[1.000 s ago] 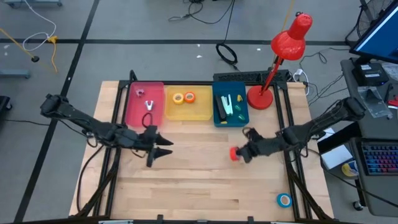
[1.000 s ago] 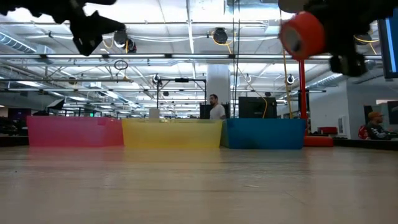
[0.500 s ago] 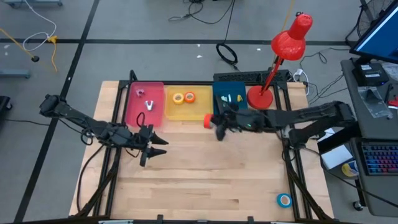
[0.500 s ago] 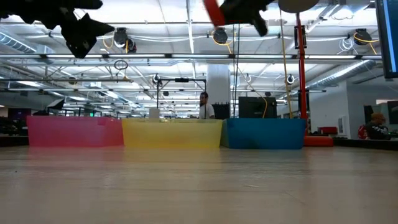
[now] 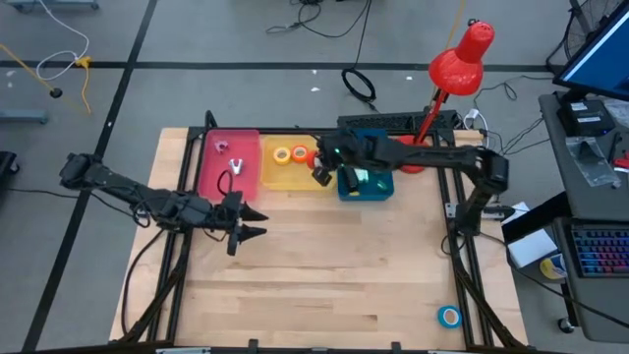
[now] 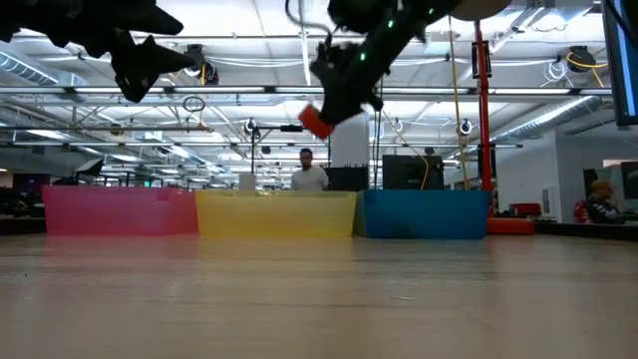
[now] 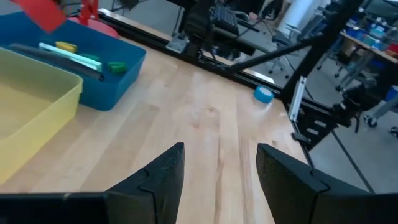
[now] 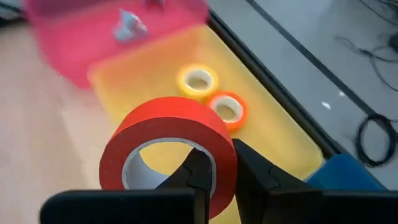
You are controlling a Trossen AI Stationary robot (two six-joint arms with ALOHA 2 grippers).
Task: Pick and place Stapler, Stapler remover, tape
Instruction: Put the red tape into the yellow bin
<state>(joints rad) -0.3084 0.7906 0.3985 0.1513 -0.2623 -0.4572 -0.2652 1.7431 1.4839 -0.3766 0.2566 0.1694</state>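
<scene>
My right gripper (image 5: 320, 173) is shut on a red tape roll (image 8: 168, 146) and hangs over the right end of the yellow bin (image 5: 285, 177). A yellow roll (image 5: 282, 154) and an orange roll (image 5: 300, 152) lie flat on that bin's floor. A blue-teal roll (image 5: 449, 316) lies flat on the table at the near right. Staplers (image 7: 68, 55) lie in the blue bin (image 5: 378, 189), and a stapler remover (image 5: 236, 165) lies in the pink bin (image 5: 211, 177). My left gripper (image 5: 252, 225) stands open above the table, in front of the pink bin, and holds nothing. My right gripper pinches the red roll's wall (image 8: 219, 163), one finger (image 8: 198, 171) inside the hole and the other (image 8: 252, 177) outside. The fingers slant down toward the table's left and far side. The roll hangs tilted (image 6: 316, 123), lifted clear above the yellow bin.
The pink, yellow and blue bins stand in a row along the table's far edge. A red desk lamp (image 5: 447, 74) has its base (image 5: 411, 155) right of the blue bin. Bare wood covers the table's middle and near part.
My right gripper has swung from the table's right middle toward the far left, rising and rolling its wrist. It has carried the red roll, lifted clear all the way, to above the yellow bin's right end.
</scene>
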